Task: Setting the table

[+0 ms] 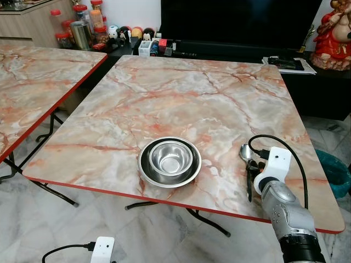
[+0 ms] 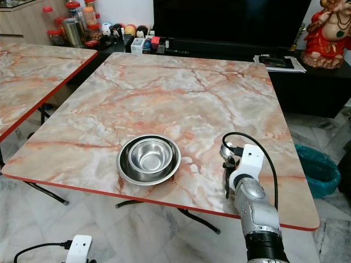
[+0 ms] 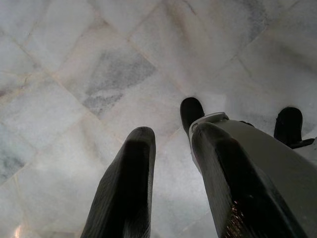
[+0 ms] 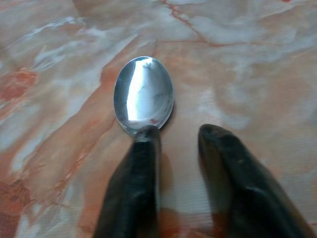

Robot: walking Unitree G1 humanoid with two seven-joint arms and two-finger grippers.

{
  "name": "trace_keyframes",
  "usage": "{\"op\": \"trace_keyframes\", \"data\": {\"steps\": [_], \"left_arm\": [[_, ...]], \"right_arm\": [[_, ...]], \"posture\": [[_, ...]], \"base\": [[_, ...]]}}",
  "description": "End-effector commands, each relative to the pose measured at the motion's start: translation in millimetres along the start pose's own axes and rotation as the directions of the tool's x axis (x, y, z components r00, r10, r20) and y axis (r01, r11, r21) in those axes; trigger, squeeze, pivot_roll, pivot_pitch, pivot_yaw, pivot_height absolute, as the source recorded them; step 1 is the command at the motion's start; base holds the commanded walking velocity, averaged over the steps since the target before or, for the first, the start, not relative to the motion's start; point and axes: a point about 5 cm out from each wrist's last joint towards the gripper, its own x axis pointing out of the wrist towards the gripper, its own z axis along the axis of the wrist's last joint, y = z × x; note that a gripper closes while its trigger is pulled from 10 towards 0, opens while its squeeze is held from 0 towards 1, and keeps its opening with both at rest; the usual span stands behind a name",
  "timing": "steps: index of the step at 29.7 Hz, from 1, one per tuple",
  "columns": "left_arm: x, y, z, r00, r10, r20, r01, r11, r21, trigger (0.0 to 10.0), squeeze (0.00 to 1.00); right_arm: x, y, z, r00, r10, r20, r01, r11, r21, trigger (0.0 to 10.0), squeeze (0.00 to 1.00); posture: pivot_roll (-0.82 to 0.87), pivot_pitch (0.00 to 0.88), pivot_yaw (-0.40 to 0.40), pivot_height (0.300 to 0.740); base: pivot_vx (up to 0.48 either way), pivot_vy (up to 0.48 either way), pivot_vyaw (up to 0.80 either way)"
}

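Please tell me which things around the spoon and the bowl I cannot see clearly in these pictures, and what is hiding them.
- Spoon: its handle is hidden in the right wrist view under one black finger of the right gripper.
- Spoon in the left eye view: small, partly behind the right gripper's black fingers.
- Bowl: it is two nested, a smaller one inside a wider one.
- Left gripper: hangs over the floor.

spoon (image 4: pixel 143 95) handle hidden under one of the right gripper (image 4: pixel 181 148) fingers (image 4: pixel 133 188), bowl end exposed; can't tell if it's pinched or just lying on the surface (image 1: pixel 208 98). left gripper (image 3: pixel 173 163) fingers cut off by frame bottom. second table (image 1: pixel 33 82) cropped at left edge. jars (image 1: pixel 82 24) and small items by the TV too small to identify
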Motion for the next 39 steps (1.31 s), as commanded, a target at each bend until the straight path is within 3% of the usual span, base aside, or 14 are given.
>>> {"op": "trace_keyframes", "data": {"steps": [1,6,8,26,32,34,35,37,38,39], "left_arm": [[-0.6,-1.1,-5,1.0,-0.007,-0.021,0.007,1.0,0.011,10.0,0.0],[-0.6,-1.0,-5,1.0,-0.007,-0.02,0.007,1.0,0.011,10.0,0.0],[-0.6,-1.1,-5,1.0,-0.007,-0.02,0.008,1.0,0.01,10.0,0.0],[-0.4,-1.0,-4,1.0,-0.006,-0.019,0.006,1.0,0.005,10.0,0.0],[-0.4,-0.6,-3,1.0,-0.007,-0.018,0.007,1.0,0.008,10.0,0.0],[-0.4,-0.6,-3,1.0,-0.008,-0.018,0.008,1.0,0.009,10.0,0.0],[-0.4,-0.6,-3,1.0,-0.008,-0.018,0.009,1.0,0.009,10.0,0.0],[-0.4,-0.6,-3,1.0,-0.009,-0.018,0.009,1.0,0.009,10.0,0.0],[-0.4,-0.7,-3,1.0,-0.009,-0.019,0.009,1.0,0.009,10.0,0.0],[-0.4,-0.8,-3,1.0,-0.01,-0.019,0.011,1.0,0.009,10.0,0.0]], "right_arm": [[-0.3,1.3,-6,1.0,0.018,-0.017,-0.018,1.0,0.007,10.0,1.0],[-0.2,2.5,0,1.0,0.017,0.0,-0.017,1.0,0.0,10.0,1.0],[0.0,2.3,2,1.0,0.014,0.005,-0.014,1.0,-0.002,10.0,0.0],[-0.6,-1.2,2,1.0,-0.001,0.008,0.001,1.0,-0.004,10.0,0.0],[-3.0,2.3,14,0.998,0.027,0.051,-0.027,1.0,0.008,10.0,0.0],[-4.1,3.6,16,0.998,0.039,0.057,-0.04,0.999,0.015,10.0,0.11],[-4.6,4.5,16,0.997,0.047,0.057,-0.048,0.999,0.022,10.0,0.33],[-4.9,5.0,16,0.997,0.052,0.057,-0.053,0.998,0.026,10.0,0.33],[-5.5,6.1,17,0.996,0.062,0.064,-0.064,0.998,0.026,10.0,0.95],[-6.7,8.3,19,0.995,0.073,0.072,-0.074,0.997,0.021,10.0,0.94]], "posture": [[0.0,0.009,-0.006,0.736],[0.0,0.009,-0.006,0.736],[0.0,0.012,-0.006,0.736],[0.0,0.022,-0.005,0.736],[0.0,0.024,-0.001,0.736],[0.0,0.024,0.0,0.736],[0.0,0.026,0.001,0.736],[0.0,0.026,0.001,0.736],[0.0,0.026,0.0,0.736],[0.0,0.026,-0.001,0.736]], "base": [[0.0,0.0,0.0],[0.0,0.0,0.0],[0.0,0.0,0.0],[0.0,0.0,0.0],[0.0,0.0,0.0],[0.0,0.0,0.0],[0.0,0.0,0.0],[0.0,0.0,0.0],[0.0,0.0,0.0],[0.0,0.0,0.0]]}}
